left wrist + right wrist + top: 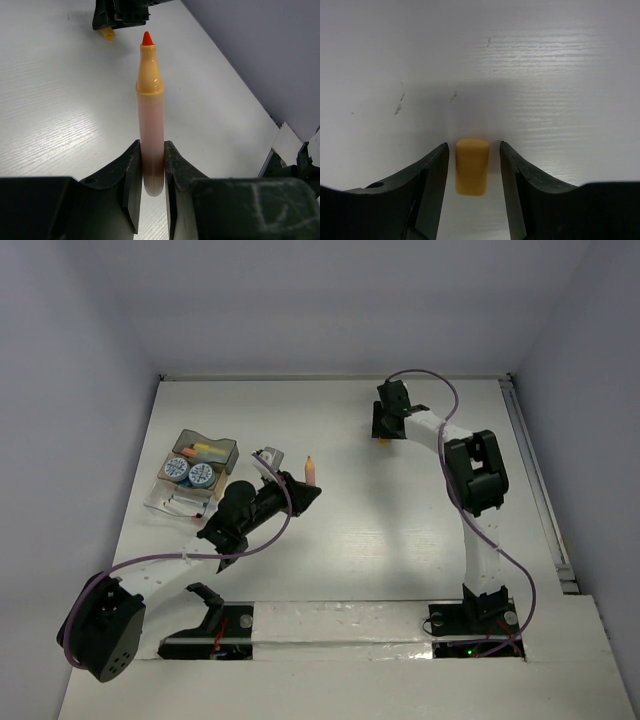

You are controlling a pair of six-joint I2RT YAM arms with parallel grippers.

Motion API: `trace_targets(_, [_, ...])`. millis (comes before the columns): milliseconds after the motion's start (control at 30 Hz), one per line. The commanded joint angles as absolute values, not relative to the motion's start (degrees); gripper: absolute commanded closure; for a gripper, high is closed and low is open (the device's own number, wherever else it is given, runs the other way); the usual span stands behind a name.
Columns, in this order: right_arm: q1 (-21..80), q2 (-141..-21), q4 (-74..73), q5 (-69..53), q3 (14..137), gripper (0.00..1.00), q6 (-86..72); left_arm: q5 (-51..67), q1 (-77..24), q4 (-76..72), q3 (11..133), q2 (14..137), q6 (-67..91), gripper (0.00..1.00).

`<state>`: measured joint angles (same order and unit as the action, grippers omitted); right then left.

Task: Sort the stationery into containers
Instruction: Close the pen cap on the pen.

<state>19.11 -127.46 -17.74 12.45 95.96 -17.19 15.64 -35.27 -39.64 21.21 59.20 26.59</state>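
My left gripper (303, 492) (151, 172) is shut on the lower barrel of an uncapped orange marker (311, 469) (150, 115), held above the table with its red tip pointing away. My right gripper (385, 432) (472, 157) is open at the far side of the table, its jaws either side of a stubby orange cap-like block (385, 444) (471, 166) lying on the table, with gaps on both sides. That block also shows in the left wrist view (105, 34) under the right gripper (120, 12). At the left stand a greyish box (226, 457), a clear tray (160, 502) and two round blue-white pots (177, 469).
The grey box holds yellow and orange items (200, 450). A small white-grey camera mount sits on the left arm's wrist. The enclosure's walls close the table at the back and sides. The right arm's cable (440, 390) loops above its wrist.
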Motion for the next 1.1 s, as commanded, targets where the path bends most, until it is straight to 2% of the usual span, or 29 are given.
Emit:
trace_targets(0, [18.81, -131.22, -23.38, 15.11, 97.21, 0.49, -14.77, 15.91, -35.51, -43.07, 21.09, 58.8, 25.75, 1.0])
trace_targets(33, [18.81, -131.48, -23.81, 15.2, 97.56, 0.51, -14.68, 15.91, -35.51, -43.07, 21.01, 58.8, 25.75, 1.0])
trace_targets(133, [18.81, -131.84, -24.43, 14.86, 97.65, 0.71, -15.2, 15.82, -35.51, -43.07, 21.09, 58.97, 25.75, 1.0])
trace_targets(233, [18.81, -130.96, -24.26, 14.33, 97.47, 0.86, -15.64, 15.91, -35.51, -43.07, 21.09, 59.06, 25.66, 1.0])
trace_targets(267, [18.81, -130.61, -24.26, 14.5, 97.3, 0.99, -15.73, 15.82, -35.51, -43.07, 21.18, 59.15, 25.58, 1.0])
trace_targets(400, [18.81, -125.61, -21.98, 11.71, 94.41, 1.0, -16.52, 16.08, -35.51, -43.77, 21.01, 60.11, 25.49, 1.0])
trace_targets(467, [19.5, -118.24, -15.94, 7.84, 90.46, 1.0, -17.92, 16.26, -35.51, -44.29, 21.09, 61.17, 25.31, 1.0])
trace_targets(600, [25.38, -102.86, -1.96, 0.46, 76.15, 1.0, -23.89, 17.22, -35.51, -45.17, 21.36, 63.19, 25.31, 1.0])
trace_targets(667, [30.29, -95.32, 11.1, 0.44, 65.0, 1.0, -28.97, 18.01, -35.51, -45.7, 21.45, 63.98, 25.31, 1.0])
trace_targets(700, [32.06, -93.45, 11.16, 1.05, 64.95, 1.0, -30.66, 18.02, -35.51, -45.96, 21.45, 64.25, 25.31, 1.0])
trace_targets(767, [35.32, -90.89, 17.47, 3.06, 60.83, 1.0, -33.91, 17.84, -35.51, -46.14, 21.53, 65.03, 25.23, 1.0])
trace_targets(933, [44.45, -88.59, 24.86, 12.82, 60.55, 1.0, -36.12, 17.58, -35.51, -45.97, 21.97, 66.36, 24.87, 1.0])
trace_targets(1067, [46.4, -90.0, 28.91, 14.68, 61.08, 1.0, -37.18, 17.14, -35.51, -45.62, 22.06, 66.36, 24.08, 1.0])
